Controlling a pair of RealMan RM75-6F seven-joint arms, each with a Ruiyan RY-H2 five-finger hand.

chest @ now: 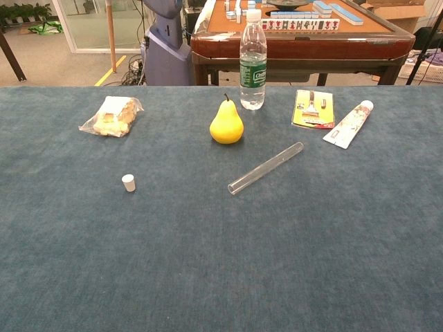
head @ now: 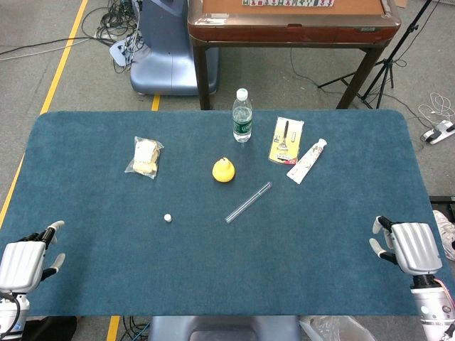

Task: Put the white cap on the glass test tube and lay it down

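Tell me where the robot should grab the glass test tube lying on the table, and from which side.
Probably mid-length, from above, fingers closing across its width. The glass test tube lies flat and diagonal on the table, open end nearest the white cap. Gripping the middle leaves that mouth clear. The right hand seems the handier, leaving the left hand for the cap.

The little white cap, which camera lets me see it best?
The chest view. There the cap is big enough to see its shape, standing alone on the blue table, left of the tube. In the head view the cap is only a tiny white dot.
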